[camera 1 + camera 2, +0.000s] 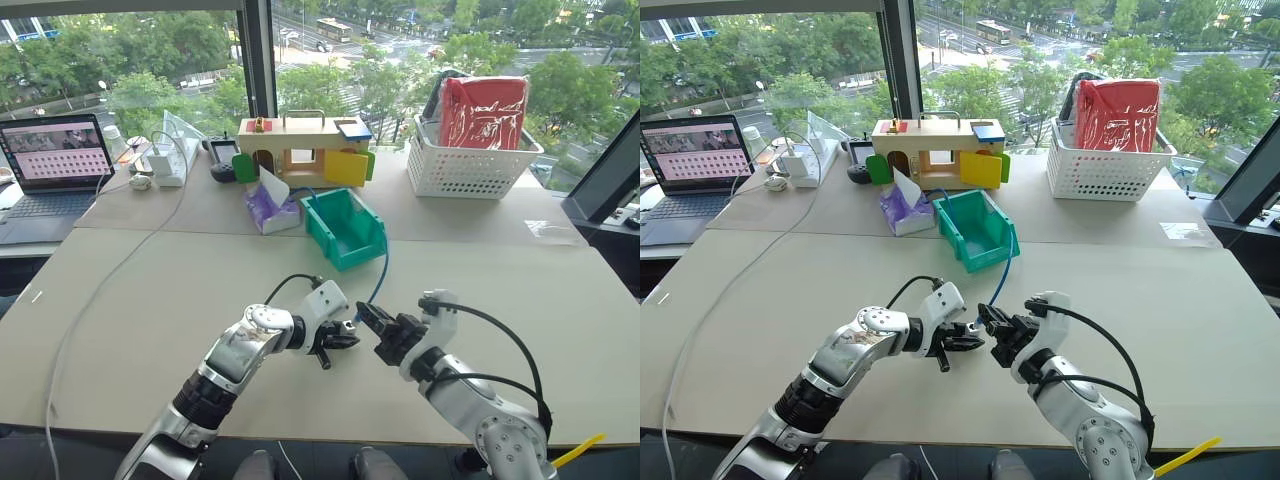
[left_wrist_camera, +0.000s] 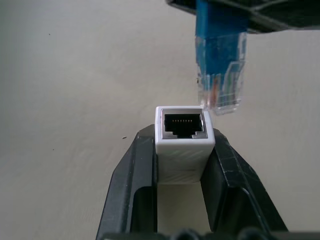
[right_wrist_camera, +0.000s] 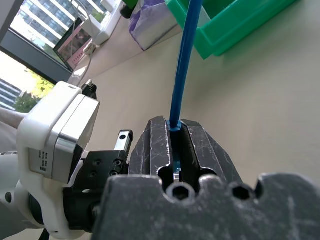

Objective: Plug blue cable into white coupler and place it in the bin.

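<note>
While the left gripper grips the white coupler, the right gripper squeezes the blue cable; its plug must slide into the hole at frame centre.

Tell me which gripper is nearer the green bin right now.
Right. The right gripper sits just below the bin, holding the blue cable that runs up beside it. The left gripper sits slightly further away, clamping the white coupler.

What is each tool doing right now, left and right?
Left tool: shut on the small white boxy plastic coupler.
Right tool: shut on the thin blue cable near its clear plug.
</note>
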{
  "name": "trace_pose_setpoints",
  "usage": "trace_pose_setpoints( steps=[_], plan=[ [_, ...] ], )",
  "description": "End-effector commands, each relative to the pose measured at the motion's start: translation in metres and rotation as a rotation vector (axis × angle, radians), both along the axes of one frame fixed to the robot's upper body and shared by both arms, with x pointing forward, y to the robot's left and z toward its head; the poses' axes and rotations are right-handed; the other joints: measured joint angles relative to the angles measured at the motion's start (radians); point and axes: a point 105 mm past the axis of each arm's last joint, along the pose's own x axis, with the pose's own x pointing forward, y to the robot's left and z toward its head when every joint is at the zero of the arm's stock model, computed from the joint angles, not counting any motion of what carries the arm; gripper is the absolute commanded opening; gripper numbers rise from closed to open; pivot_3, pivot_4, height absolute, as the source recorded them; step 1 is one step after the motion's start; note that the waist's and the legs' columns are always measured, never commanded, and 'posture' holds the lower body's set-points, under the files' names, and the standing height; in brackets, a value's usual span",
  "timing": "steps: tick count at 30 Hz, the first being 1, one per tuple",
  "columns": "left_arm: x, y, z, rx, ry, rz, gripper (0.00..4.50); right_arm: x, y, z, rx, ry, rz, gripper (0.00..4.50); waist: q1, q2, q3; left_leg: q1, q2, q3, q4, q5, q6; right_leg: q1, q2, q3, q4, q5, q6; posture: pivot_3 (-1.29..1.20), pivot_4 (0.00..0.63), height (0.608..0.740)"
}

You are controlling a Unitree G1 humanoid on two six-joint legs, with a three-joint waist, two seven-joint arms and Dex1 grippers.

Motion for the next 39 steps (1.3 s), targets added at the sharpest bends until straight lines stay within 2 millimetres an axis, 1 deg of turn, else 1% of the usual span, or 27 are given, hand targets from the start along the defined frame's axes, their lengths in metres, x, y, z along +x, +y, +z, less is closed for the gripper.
trace_pose_setpoints(
  steps=[1, 13, 15, 19, 28, 32, 34, 37, 39],
  plan=[
    [0.002, -0.001, -0.005, 0.016, 0.012, 0.030, 0.67, 0.003, -0.004, 0.008, 0.014, -0.039, -0.011, 0.00, 0.001, 0.000, 0.000, 0.000, 0.000, 0.000, 0.000, 0.000, 0.000, 0.000, 0.000, 0.000, 0.000, 0.000, 0.000, 0.00, 0.150, 0.716],
    [-0.002, -0.006, -0.006, -0.029, 0.058, 0.061, 0.67, 0.008, -0.007, -0.002, 0.026, -0.017, -0.006, 0.00, 0.003, 0.000, 0.000, 0.000, 0.000, 0.000, 0.000, 0.000, 0.000, 0.000, 0.000, 0.000, 0.000, 0.000, 0.000, 0.00, 0.150, 0.716],
    [-0.002, -0.006, -0.006, -0.034, 0.061, 0.067, 0.67, 0.009, -0.007, -0.003, 0.025, -0.016, -0.003, 0.00, 0.003, 0.000, 0.000, 0.000, 0.000, 0.000, 0.000, 0.000, 0.000, 0.000, 0.000, 0.000, 0.000, 0.000, 0.000, 0.00, 0.150, 0.716],
    [-0.004, -0.007, -0.007, -0.048, 0.079, 0.074, 0.67, 0.009, 0.002, -0.003, 0.018, -0.016, 0.033, 0.00, 0.003, 0.000, 0.000, 0.000, 0.000, 0.000, 0.000, 0.000, 0.000, 0.000, 0.000, 0.000, 0.000, 0.000, 0.000, 0.00, 0.150, 0.716],
    [-0.004, -0.007, -0.007, -0.068, 0.094, 0.121, 0.67, 0.009, 0.002, -0.007, -0.004, 0.003, 0.042, 0.00, 0.002, 0.000, 0.000, 0.000, 0.000, 0.000, 0.000, 0.000, 0.000, 0.001, 0.000, 0.000, 0.000, 0.000, 0.000, 0.00, 0.150, 0.716],
    [-0.005, -0.006, -0.007, -0.072, 0.102, 0.129, 0.67, 0.009, 0.001, -0.009, -0.076, -0.007, 0.045, 0.00, 0.002, 0.000, 0.000, 0.000, 0.000, 0.000, 0.000, 0.000, 0.000, 0.000, 0.000, 0.000, 0.000, 0.000, 0.000, 0.00, 0.150, 0.716],
    [-0.005, -0.007, -0.007, -0.071, 0.113, 0.132, 0.67, 0.007, 0.006, -0.009, -0.132, -0.020, 0.078, 0.00, 0.002, 0.000, 0.000, 0.000, 0.000, 0.000, 0.000, 0.000, 0.000, 0.001, 0.000, 0.000, 0.000, 0.000, 0.000, 0.00, 0.150, 0.716],
    [-0.006, -0.013, -0.005, -0.083, 0.149, 0.121, 0.67, 0.005, 0.010, -0.011, -0.179, -0.025, 0.108, 0.00, 0.002, 0.000, 0.000, 0.001, 0.000, 0.000, 0.000, 0.000, 0.000, 0.001, 0.000, 0.000, 0.000, 0.000, 0.000, 0.00, 0.150, 0.716],
    [-0.006, -0.019, 0.000, -0.100, 0.175, 0.109, 0.67, 0.003, 0.011, -0.014, -0.212, -0.024, 0.128, 0.00, 0.003, -0.001, -0.001, 0.001, 0.000, 0.000, 0.000, 0.000, 0.000, 0.001, 0.000, 0.000, 0.000, 0.000, 0.000, 0.00, 0.150, 0.716]
  ],
)
